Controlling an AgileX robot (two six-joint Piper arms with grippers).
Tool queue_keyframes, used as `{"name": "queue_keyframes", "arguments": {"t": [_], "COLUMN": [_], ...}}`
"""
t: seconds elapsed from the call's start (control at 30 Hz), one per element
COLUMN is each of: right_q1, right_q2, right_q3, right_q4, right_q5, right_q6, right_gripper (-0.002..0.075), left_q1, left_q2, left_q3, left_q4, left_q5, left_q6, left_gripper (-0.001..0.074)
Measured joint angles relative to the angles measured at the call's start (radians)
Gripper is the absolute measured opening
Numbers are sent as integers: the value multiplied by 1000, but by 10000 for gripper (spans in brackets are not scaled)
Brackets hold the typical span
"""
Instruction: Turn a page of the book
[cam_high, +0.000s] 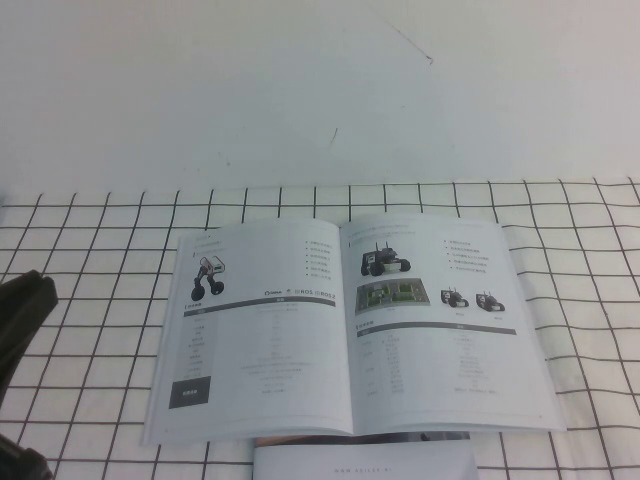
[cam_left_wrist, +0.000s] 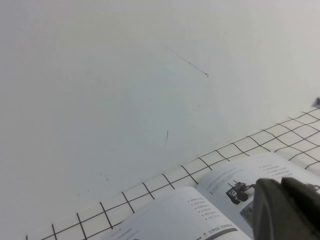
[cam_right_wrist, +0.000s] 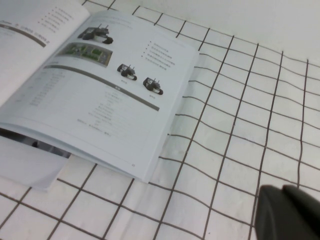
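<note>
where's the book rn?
High view: the book lies open, centred on the grid cloth, overlapping a white booklet. Left end effector at left edge; right end effector right of it.

We see the book (cam_right_wrist: 95, 85) lying open on a white cloth with a black grid (cam_right_wrist: 240, 150), its right page (cam_right_wrist: 107, 95) showing rover photos, while the dark right gripper (cam_right_wrist: 287, 212) hovers just off its right.

White wall (cam_high: 300, 90) w/ scuffs behind black-grid tablecloth (cam_high: 580, 260).
</note>
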Motion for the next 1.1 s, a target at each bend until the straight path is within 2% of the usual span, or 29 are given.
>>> {"name": "queue_keyframes", "arguments": {"t": [0.67,0.77,1.1], "right_q1": [0,0,0], "right_q2": [0,0,0], "right_q3": [0,0,0], "right_q4": [-1,-2,-2], "right_q5": [-3,-4,-5], "right_q6": [0,0,4], "right_gripper": [-2,-2,-2], "left_q1": [5,56,345], "left_q2": [-32,-110,-392], "left_q3": [28,72,329], "left_q4": [6,6,8], "left_q5": [-13,-16,-1], "left_q6": [0,-1,-1], "left_gripper": [-2,-2,-2]}}
